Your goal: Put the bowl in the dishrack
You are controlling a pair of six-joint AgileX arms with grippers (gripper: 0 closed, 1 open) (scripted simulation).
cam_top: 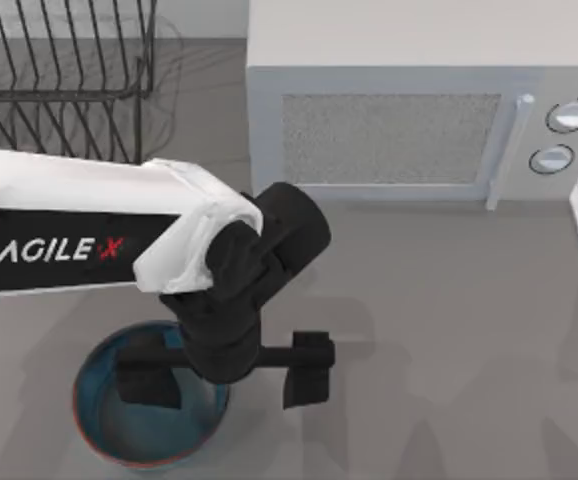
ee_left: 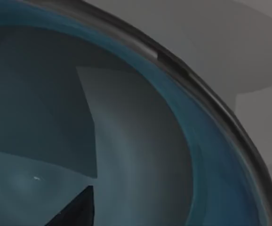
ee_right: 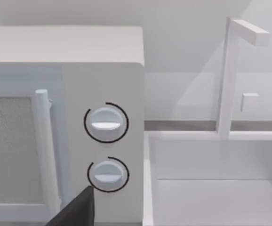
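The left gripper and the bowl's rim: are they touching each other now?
Cannot tell. In the top view the left gripper straddles the bowl rim, fingers spread wide, but neither contact nor gap shows plainly.

Dishrack (cam_top: 59, 70) far left, microwave (cam_top: 419, 110) right, bowl (cam_top: 149, 425) near-left.

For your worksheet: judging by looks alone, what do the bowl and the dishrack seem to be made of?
The bowl: probably glazed ceramic; its smooth blue inner wall shows a soft sheen, with a thin reddish-orange rim. The dishrack: likely coated metal wire; thin black prongs and rails you can see through. Being a rendering, neither is certain.
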